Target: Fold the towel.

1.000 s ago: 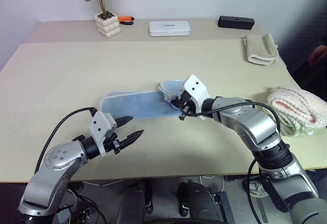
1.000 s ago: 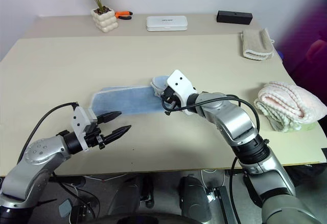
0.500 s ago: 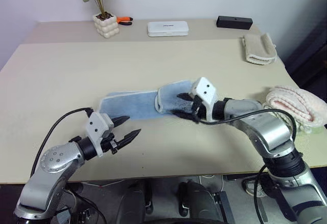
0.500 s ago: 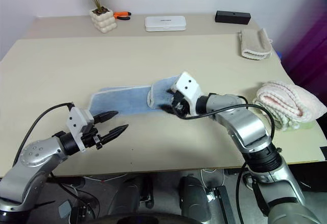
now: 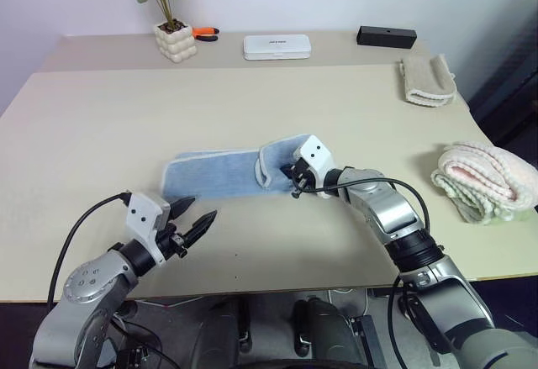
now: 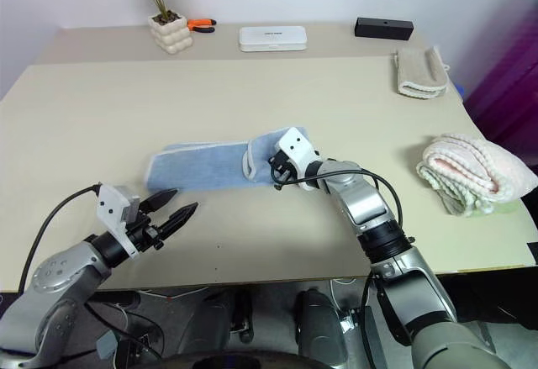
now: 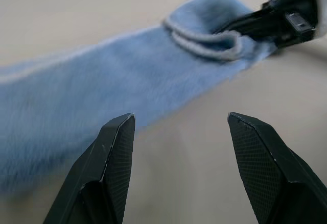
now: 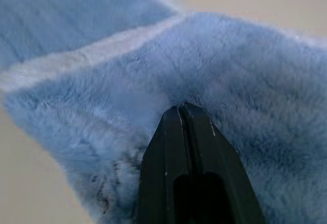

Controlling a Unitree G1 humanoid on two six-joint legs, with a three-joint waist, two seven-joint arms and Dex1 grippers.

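Right tool [image 5: 296, 175] pinching towel [image 5: 220, 175], table [image 5: 101, 125]

There are four towels on the table: one blue towel [image 5: 227, 176], one beige towel [image 5: 429, 81], one pink towel [image 5: 486, 180] and one light green towel. At the back stand one plant [image 5: 173, 16], one white box [image 5: 276, 46] and one black box [image 5: 386, 36]. One tool with orange handles [image 5: 204, 33] lies beside the plant. Two grippers are seen: left gripper [image 5: 195, 219], right gripper [image 5: 291, 176].

Light blue towel [image 5: 220, 176] flat mid-table, a long strip, right end apparently folded back over itself.
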